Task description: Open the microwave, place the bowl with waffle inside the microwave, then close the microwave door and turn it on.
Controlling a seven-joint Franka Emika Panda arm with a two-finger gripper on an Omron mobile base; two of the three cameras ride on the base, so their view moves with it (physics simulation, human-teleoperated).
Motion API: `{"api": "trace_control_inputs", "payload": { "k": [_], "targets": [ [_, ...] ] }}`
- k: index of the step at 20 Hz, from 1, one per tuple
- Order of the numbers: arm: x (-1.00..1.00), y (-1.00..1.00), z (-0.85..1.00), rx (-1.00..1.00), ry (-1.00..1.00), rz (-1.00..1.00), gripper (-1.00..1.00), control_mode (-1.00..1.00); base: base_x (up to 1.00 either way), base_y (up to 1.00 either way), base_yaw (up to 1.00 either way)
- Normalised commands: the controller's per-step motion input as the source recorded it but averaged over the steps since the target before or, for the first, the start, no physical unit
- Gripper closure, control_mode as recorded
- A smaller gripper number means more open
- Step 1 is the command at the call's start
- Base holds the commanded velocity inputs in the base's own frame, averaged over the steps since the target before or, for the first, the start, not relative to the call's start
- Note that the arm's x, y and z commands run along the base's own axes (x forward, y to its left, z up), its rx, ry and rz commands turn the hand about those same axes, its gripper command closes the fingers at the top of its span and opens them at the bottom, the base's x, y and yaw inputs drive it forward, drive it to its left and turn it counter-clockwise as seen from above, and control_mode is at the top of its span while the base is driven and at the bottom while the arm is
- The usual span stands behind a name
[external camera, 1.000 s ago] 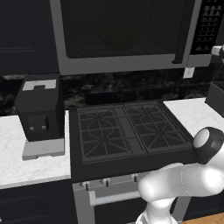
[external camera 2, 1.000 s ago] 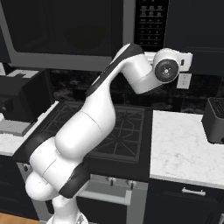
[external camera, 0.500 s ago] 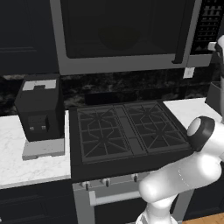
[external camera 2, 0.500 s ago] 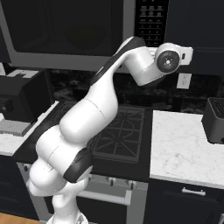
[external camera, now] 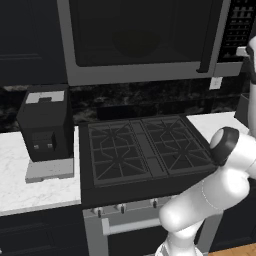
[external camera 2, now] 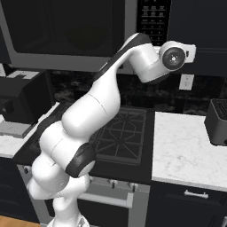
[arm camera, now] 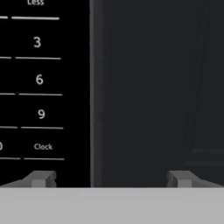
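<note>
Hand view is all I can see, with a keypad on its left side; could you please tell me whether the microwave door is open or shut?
Observer: The microwave door is shut, flush with its grey frame.
Operator: Thank you. Where is its handle relative to the keypad?
Observer: The handle bar stands upright just left of the button panel.
Operator: And what lies beneath the hand?
Observer: In the right base view, the white counter to the right of the stove lies below it.
</note>
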Motion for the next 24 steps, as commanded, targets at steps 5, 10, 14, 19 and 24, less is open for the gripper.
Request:
{"api": "trace_control_inputs", "payload": {
  "k": [5,10,14,19,24],
  "targets": [
    [-0.01,0.06,-0.07,0.0,0.05,0.0,-1.0,-1.0,0.0,0.0,0.0],
    [-0.56,0.08,0.02,-0.02,0.01,0.0,-1.0,-1.0,0.0,0.0,0.0],
    [-0.72,0.03,0.22,0.0,0.03,-0.01,-1.0,-1.0,0.0,0.0,0.0],
    [-0.58,0.03,0.25,0.0,0.07,0.0,-1.0,-1.0,0.0,0.0,0.0],
    [-0.3,0.0,0.16,0.0,0.08,0.0,-1.0,-1.0,0.0,0.0,0.0]
  ]
}}
